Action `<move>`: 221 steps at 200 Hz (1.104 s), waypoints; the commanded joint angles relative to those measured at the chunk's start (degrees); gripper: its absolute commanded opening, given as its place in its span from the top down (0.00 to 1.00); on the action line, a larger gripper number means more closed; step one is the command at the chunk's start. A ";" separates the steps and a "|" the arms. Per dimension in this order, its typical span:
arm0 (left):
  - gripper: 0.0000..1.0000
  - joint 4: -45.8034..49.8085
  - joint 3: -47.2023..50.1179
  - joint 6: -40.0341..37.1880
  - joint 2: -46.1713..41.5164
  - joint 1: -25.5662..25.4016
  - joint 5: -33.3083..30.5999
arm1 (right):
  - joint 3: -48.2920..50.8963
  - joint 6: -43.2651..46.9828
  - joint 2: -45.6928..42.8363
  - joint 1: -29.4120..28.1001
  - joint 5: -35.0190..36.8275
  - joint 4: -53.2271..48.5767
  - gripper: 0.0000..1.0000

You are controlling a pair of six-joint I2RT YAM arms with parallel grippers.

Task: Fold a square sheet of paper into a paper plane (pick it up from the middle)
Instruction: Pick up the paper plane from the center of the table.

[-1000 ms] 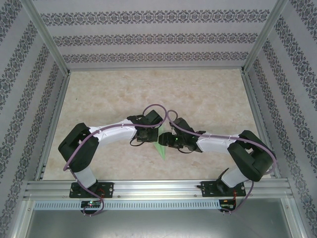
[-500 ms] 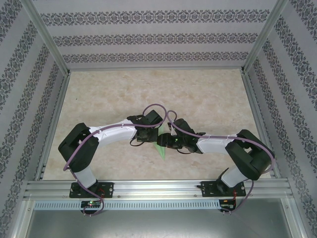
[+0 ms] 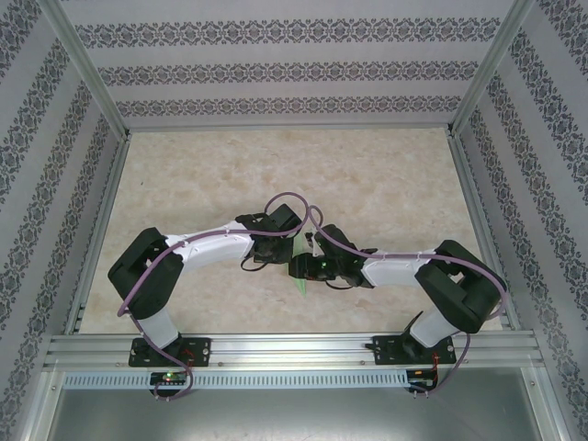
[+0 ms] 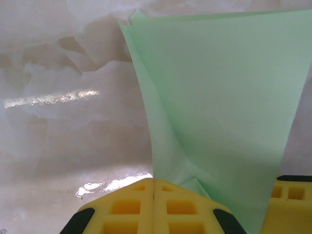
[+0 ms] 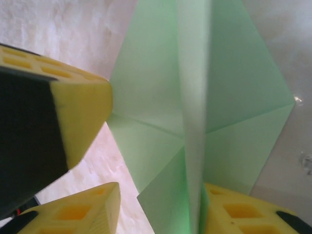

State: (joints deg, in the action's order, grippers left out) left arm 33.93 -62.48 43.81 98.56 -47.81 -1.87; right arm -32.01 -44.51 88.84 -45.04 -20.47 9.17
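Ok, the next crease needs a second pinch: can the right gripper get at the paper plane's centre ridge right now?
Probably yes: the ridge of the paper plane stands between the right gripper's open fingers, nothing blocking. The left gripper, shut on it, sits close alongside.

Lab-type robot test cell: alu-profile frame (image 3: 276, 347), wallpaper-print panels (image 3: 294, 69) round a marble-look tabletop (image 3: 367, 175).

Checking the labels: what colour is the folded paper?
The paper plane is plain pale green; right wrist view.

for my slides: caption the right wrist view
right gripper open around creased green paper plane, left gripper at its edge
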 commanded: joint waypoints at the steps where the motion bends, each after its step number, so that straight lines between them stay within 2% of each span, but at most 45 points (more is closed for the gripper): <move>1: 0.99 -1.51 0.68 -0.64 -1.36 -0.53 -0.24 | -2.08 2.42 1.35 -0.92 1.91 -2.22 0.61; 79: 0.96 -1.57 0.44 -0.52 -1.18 -0.53 -0.14 | -4.37 3.64 1.87 -1.37 6.30 -6.88 0.79; 171: 0.93 -2.12 0.21 -0.62 -0.78 -0.53 0.85 | -6.00 4.43 3.44 -2.62 7.65 -8.19 0.80; 197: 0.93 -1.79 -0.02 -0.66 -1.00 -0.53 0.55 | -6.37 4.66 3.54 -2.75 8.36 -9.03 0.83; 208: 0.93 -1.77 0.07 -0.68 -1.09 -0.53 0.55 | -6.70 4.87 3.68 -2.78 8.36 -9.21 0.89; 221: 0.93 -1.68 0.15 -0.66 -1.24 -0.52 0.49 | -6.97 4.87 3.80 -2.86 8.74 -9.61 0.88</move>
State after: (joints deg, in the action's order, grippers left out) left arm 33.91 -62.46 43.86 98.56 -47.77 -1.41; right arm -37.28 -40.97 91.46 -47.16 -13.30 0.64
